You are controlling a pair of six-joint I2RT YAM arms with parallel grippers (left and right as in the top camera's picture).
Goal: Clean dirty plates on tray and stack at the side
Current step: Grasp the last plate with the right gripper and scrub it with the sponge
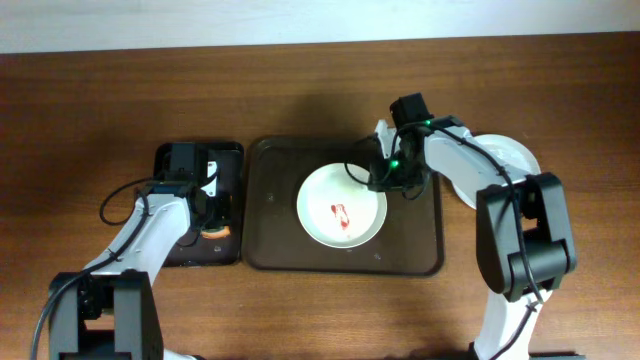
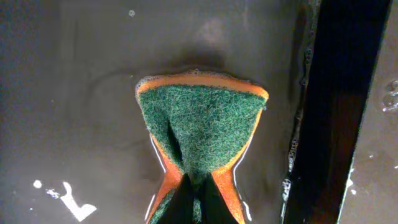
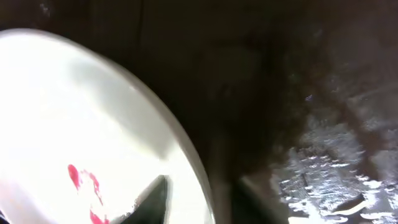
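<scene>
Meanwhile, the left hand (image 2: 196,200) pinches a green-orange sponge (image 2: 202,124) over the black tray (image 1: 170,255). The right hand (image 1: 378,178) straddles the red-smeared plate (image 1: 325,195) rim on the brown tray (image 1: 270,200); its grip can't be told.

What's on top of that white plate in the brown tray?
A red sauce smear sits near the middle of the plate. The right gripper overhangs its rim, hiding that bit.

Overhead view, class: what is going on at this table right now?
The left gripper pinches a green-and-orange sponge in the wet small black tray. The right gripper straddles the rim of a smeared plate, white with a red smear, lying on the brown tray. Whether it has clamped is unclear. A second white plate sits on the table to the right.
</scene>
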